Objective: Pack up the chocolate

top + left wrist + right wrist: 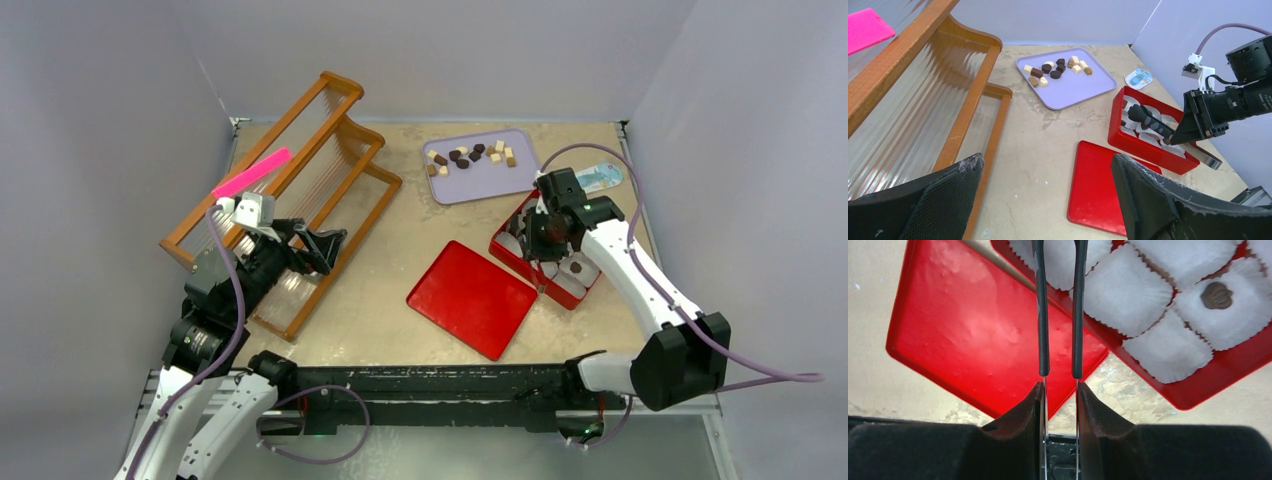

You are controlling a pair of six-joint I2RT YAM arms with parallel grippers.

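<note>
Several chocolate pieces [470, 155], dark, brown and cream, lie on a lavender tray [500, 182]; they also show in the left wrist view [1058, 67]. A red box [512, 252] holds white paper cups. One dark chocolate [1217, 295] sits in a cup. My right gripper [548, 235] is shut on black-sleeved tweezers [1042, 315] held over the box. The tweezer arms stand slightly apart and point into a far cup [1150, 120]. I cannot tell whether their tips hold a piece. My left gripper [1048, 200] is open and empty, high by the rack.
A flat red lid [472, 298] lies on the table in front of the box. A wooden rack [290, 190] with clear ribbed panels fills the left side, with a pink strip [252, 172] on it. A small blue packet [603, 178] lies at the back right.
</note>
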